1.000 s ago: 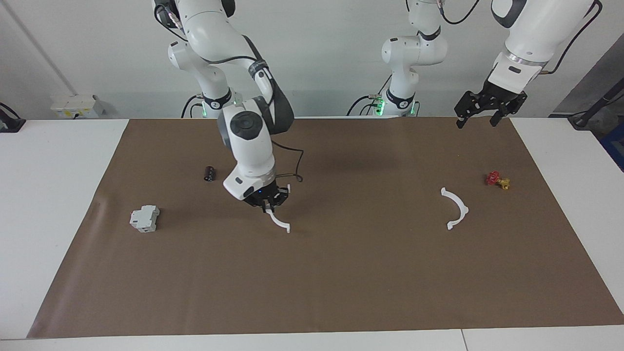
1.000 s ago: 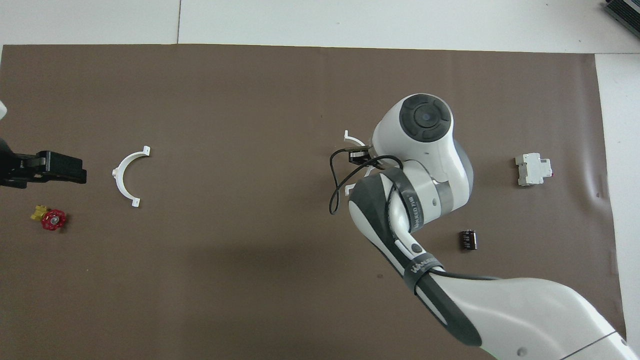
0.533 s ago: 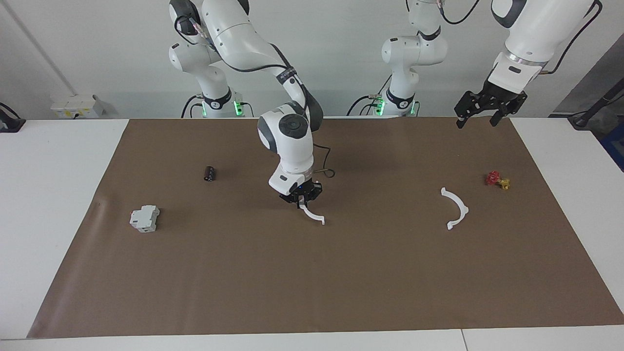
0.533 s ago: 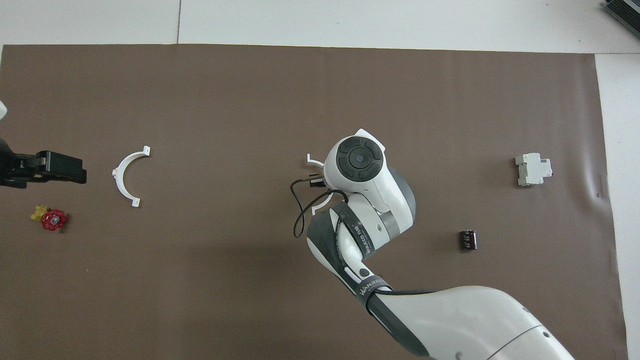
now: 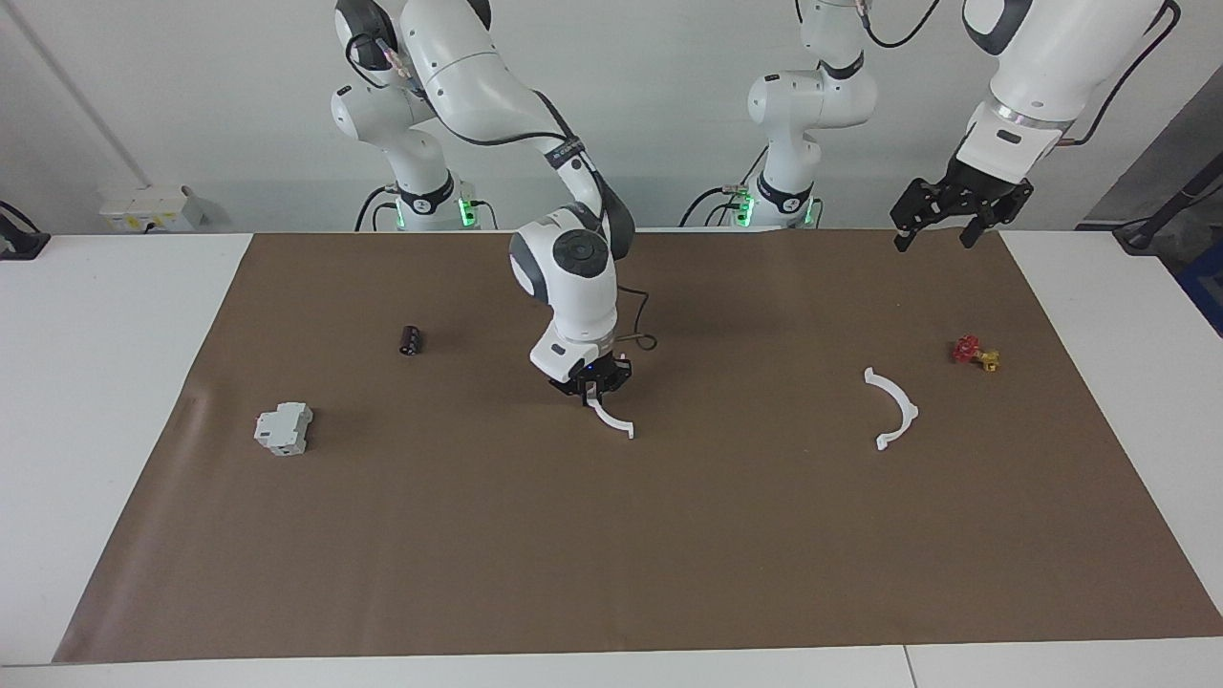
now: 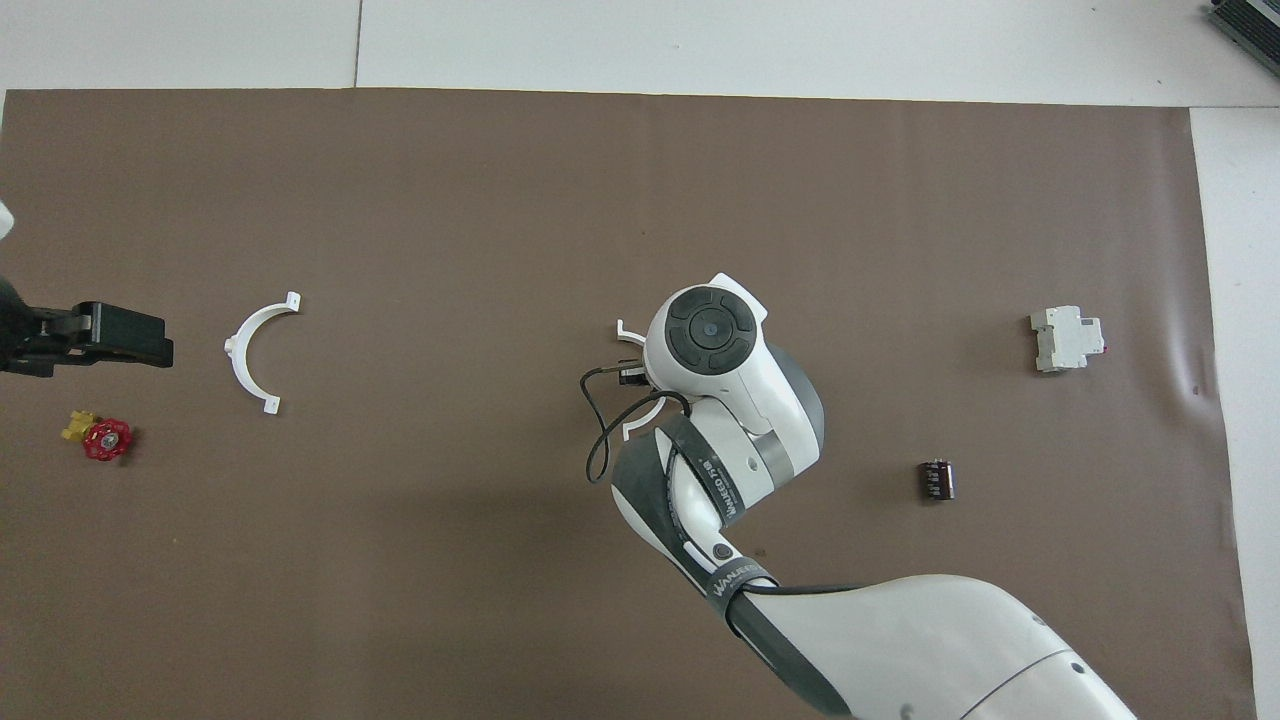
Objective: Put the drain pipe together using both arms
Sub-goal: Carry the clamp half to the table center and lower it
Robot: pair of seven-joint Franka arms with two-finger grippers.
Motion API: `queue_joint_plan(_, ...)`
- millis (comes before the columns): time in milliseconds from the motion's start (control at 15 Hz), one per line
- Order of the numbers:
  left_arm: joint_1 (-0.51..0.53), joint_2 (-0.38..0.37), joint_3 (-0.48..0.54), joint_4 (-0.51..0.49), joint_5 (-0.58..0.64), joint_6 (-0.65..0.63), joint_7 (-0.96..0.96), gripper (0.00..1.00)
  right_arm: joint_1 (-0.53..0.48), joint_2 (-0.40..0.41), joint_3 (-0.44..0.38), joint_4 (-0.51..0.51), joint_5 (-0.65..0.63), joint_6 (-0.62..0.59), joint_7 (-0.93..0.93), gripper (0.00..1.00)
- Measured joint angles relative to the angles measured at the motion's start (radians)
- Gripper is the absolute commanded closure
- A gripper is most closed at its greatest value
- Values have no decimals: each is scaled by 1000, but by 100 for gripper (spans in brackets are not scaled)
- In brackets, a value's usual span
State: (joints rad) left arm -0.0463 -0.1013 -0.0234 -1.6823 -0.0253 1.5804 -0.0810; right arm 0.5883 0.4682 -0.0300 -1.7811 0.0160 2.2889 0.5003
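We see the right gripper (image 5: 594,390) low over the middle of the brown mat (image 5: 611,554) on the worktop (image 5: 115,401), its fingers closed on one white half-ring (image 5: 611,420) of the drain pipe. The piece is held between the fingertips; we cannot tell whether it touches the mat. In the overhead view the arm's wrist covers most of this held half-ring (image 6: 628,331), leaving only its two ends showing.

The second half-ring (image 5: 892,409) lies flat on the mat, well apart from the held one, toward the left arm's end of the worktop. Taking this second half-ring as our landmark, the small red-and-yellow valve (image 5: 975,354) sits near it, closer to the robots and nearer the mat's edge. The left gripper (image 5: 958,212) hangs in the air over this end of the mat, fingers spread apart and holding nothing; this arm waits.

Far from the second half-ring, toward the right arm's end, lie a small dark cylinder (image 5: 411,340) and a grey-white boxy block (image 5: 284,427).

On the right arm's dark forearm band (image 6: 740,578) we read white lettering, roughly "WANJEE"; the rest is unclear.
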Motion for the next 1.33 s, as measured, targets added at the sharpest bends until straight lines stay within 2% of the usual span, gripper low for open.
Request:
queue_joint_plan(333, 0, 0, 0, 0, 0, 0, 0, 0, 8, -1, 0, -2, -59, 1, -1, 100)
queue_joint_plan(1333, 0, 0, 0, 0, 0, 0, 0, 0, 10, -11, 1, -30, -62, 34, 39, 100)
